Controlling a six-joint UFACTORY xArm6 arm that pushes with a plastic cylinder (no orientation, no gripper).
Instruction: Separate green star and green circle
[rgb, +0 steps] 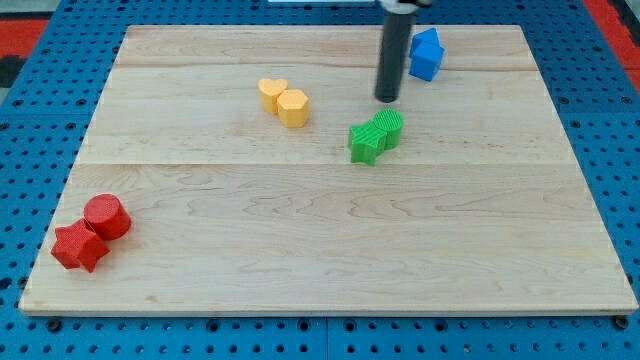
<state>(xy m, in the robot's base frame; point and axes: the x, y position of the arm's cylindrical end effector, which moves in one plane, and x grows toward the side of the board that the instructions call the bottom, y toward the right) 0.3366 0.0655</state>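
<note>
Pale wooden board (330, 250) on blue pegboard: red star (78, 247) and red cylinder (107, 216) crowd the lower-left corner. Right of centre, ridged green star (366, 143) touches green circle (387, 129); my tip (387, 99), a jawless rod, stands just beyond them, open board below.
</note>
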